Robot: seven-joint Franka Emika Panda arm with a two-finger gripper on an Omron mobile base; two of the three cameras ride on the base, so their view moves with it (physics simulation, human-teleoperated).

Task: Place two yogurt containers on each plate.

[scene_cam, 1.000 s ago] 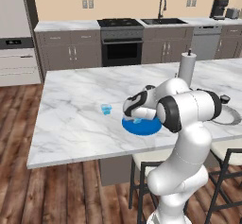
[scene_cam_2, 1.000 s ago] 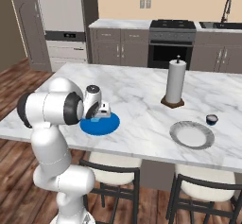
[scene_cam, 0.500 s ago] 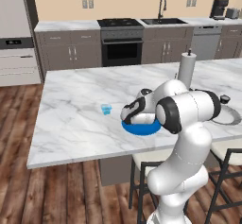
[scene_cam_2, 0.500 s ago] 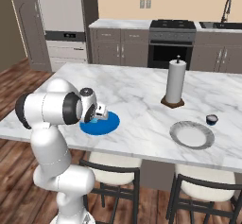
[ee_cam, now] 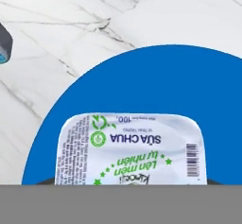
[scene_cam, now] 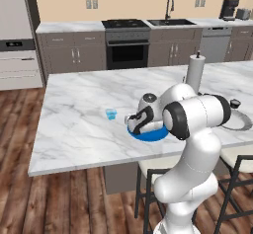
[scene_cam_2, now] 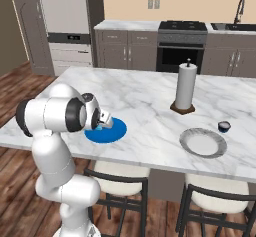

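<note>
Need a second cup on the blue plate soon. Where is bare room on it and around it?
In the hand view the blue plate is bare beyond the yogurt cup under the hand. The counter is open left of the loose blue cup. It is crowded by the paper towel roll, grey plate and dark cup.

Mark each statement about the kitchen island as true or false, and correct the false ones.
1. The gripper is over the blue plate. True.
2. The grey plate carries two yogurt cups. False: nothing lies on it.
3. The dark cup stands on the marble beside the grey plate. True.
4. The paper towel roll lies on its side. False: it stands upright.
5. One pale blue cup stands on the counter, apart from the blue plate. True.
</note>
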